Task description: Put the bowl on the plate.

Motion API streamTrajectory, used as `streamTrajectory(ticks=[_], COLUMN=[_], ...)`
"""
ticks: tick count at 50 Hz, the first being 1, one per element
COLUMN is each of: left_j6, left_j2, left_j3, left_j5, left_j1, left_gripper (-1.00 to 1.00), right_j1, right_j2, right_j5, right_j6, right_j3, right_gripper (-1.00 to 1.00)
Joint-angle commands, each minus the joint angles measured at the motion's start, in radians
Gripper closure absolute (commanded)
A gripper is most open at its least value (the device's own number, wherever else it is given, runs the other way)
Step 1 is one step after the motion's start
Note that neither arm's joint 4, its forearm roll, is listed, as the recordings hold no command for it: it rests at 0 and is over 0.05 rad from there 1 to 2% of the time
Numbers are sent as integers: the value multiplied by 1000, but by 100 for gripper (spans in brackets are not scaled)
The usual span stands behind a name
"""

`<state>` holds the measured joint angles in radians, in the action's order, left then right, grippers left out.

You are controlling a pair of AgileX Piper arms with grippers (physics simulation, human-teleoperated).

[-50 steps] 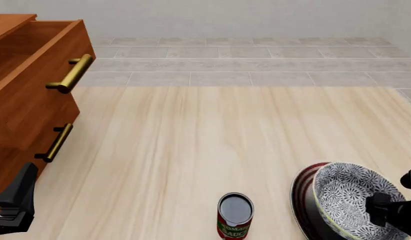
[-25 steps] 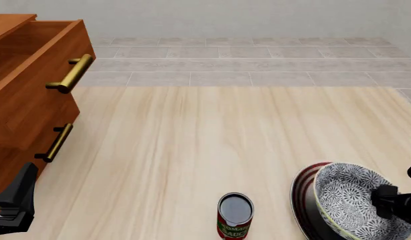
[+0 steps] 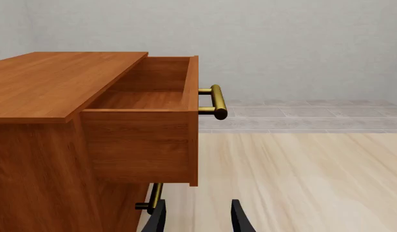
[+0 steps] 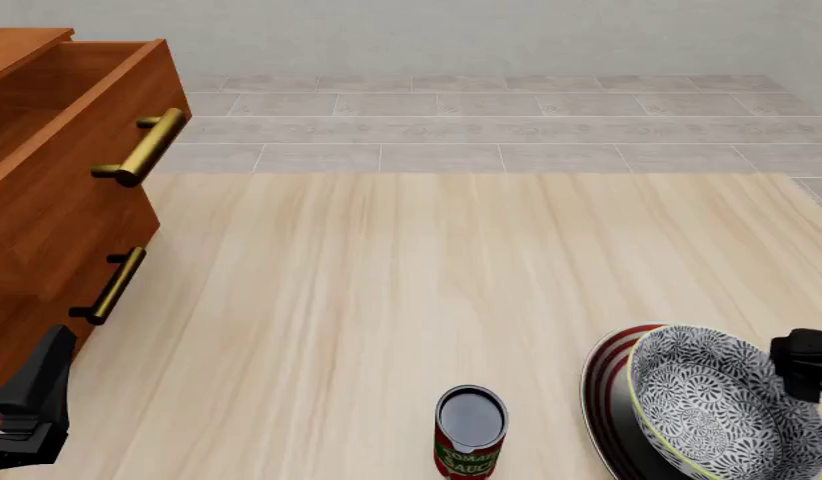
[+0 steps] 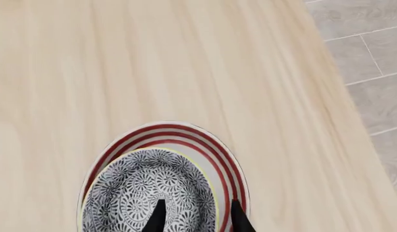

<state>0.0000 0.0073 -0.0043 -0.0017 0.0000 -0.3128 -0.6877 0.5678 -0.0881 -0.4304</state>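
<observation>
Bowl (image 4: pixel 715 408) sits inside the plate (image 4: pixel 602 385), near right corner of the tabletop (image 4: pixel 411 300) — task looks done, judging by how it rests within the red rings. Bowl is likely stiff ceramic, breakable, glazed and a bit slippery; the best hold would be a pinch on the rim wall, one finger inside and one outside. The plate under it is flat and could slide if nudged.

Right gripper (image 5: pixel 195 215) is above the bowl's near-right rim, jaws parted with a narrow gap, nothing between them — released, not touching the bowl as far as the wrist view shows. Front view shows it only partly at the frame edge.

Left gripper (image 3: pixel 197 217) is parked low by the dresser (image 3: pixel 89 135), jaws apart and empty, facing the open drawer (image 3: pixel 144 140). The can (image 4: pixel 470 432) stands left of the plate, apart from it.
</observation>
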Motion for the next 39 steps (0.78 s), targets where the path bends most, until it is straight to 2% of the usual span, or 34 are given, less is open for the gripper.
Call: streamTrajectory(ticks=[1, 15, 31, 39], left_j6=[0, 0, 0, 0], left_j2=[0, 0, 0, 0], left_j3=[0, 0, 0, 0], left_j5=[0, 0, 0, 0], left_j1=[0, 0, 0, 0], left_gripper=[-100, -100, -100, -100], right_j1=[-2, 4, 25, 51], right_j2=[26, 44, 30, 31], right_j5=[62, 136, 136, 172], right_j6=[-24, -56, -68, -86], right_j3=[-76, -191, -223, -288], right_gripper=[-100, -100, -100, -100])
